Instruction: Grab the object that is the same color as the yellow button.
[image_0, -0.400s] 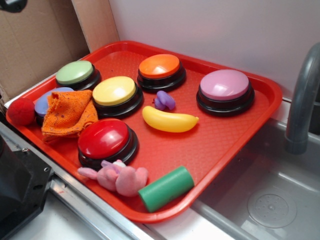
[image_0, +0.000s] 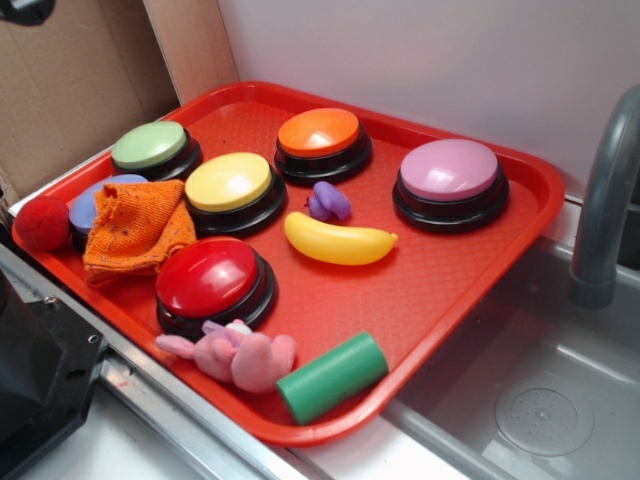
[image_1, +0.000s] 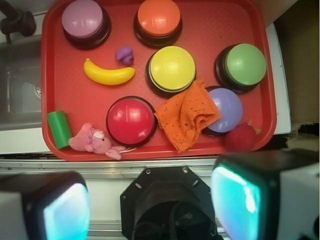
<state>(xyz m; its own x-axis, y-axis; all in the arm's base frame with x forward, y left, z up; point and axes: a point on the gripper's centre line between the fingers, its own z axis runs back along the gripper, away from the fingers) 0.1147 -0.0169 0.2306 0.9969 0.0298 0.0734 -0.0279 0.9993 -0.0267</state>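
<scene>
Red tray (image_0: 470, 270) is sitting beside a grey sink (image_0: 540, 390), and we are looking down on it. We are seeing the yellow banana (image_0: 340, 241) lying flat near the middle, just beside the yellow button (image_0: 229, 182) and a small purple toy (image_0: 329, 200). Our gripper (image_1: 150, 200) is hanging above the tray's edge, its fingers (image_1: 65, 210) spread wide apart and holding nothing.

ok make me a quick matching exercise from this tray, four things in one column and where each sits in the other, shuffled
Things:
1. banana
2. orange cloth
3. green cylinder
4. small purple toy

Places:
A. draped over the purple-blue button
B. at the tray's near edge, beside the pink plush
C. between the orange button and the banana
D. mid-tray, right of the yellow button

Pairs: 1-D, 2-A, 3-B, 4-C
</scene>
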